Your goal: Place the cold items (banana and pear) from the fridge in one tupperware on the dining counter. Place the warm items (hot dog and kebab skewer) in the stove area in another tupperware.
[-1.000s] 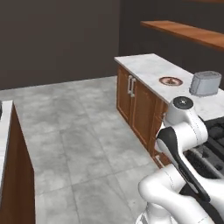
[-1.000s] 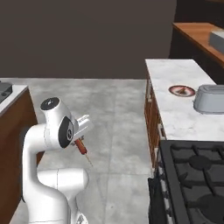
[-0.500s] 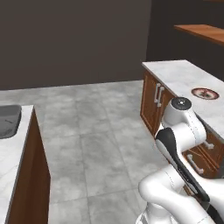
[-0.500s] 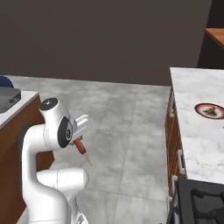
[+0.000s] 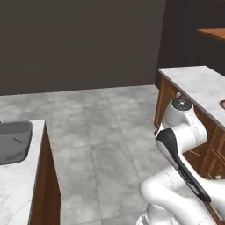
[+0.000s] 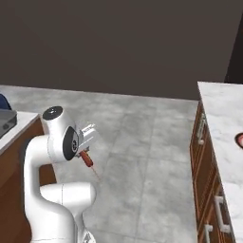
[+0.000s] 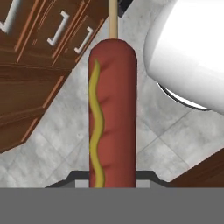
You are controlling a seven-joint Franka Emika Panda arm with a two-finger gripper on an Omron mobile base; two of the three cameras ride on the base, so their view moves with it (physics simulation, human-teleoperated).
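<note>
Hot dog (image 7: 112, 113): one, long axis running 6 to 12 o'clock in hand view, stick end at 12.
Tool (image 6: 87, 142): one, closed around the hot dog.

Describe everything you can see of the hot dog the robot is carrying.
The hot dog is a smooth reddish-brown sausage with a wavy yellow mustard line along it, mounted on a pale wooden stick that juts from its far end. The claw is shut on its near end, holding it in the air above the grey tiled floor; in the right base view it slants downward.
</note>
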